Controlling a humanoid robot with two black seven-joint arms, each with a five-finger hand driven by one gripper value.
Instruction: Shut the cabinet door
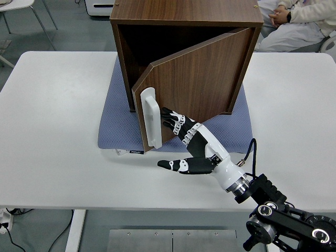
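The right hand (186,142) lay flat, fingers spread, gripping nothing, against the door (194,84) near its handle (149,118) to push it.

A white tabletop (58,105) carries a blue-grey textured mat (116,122) laid flat toward its far middle. On the mat stands a dark wooden cabinet (186,21) (its base covers much of the mat's far part), leaving mat showing at left, front and right.
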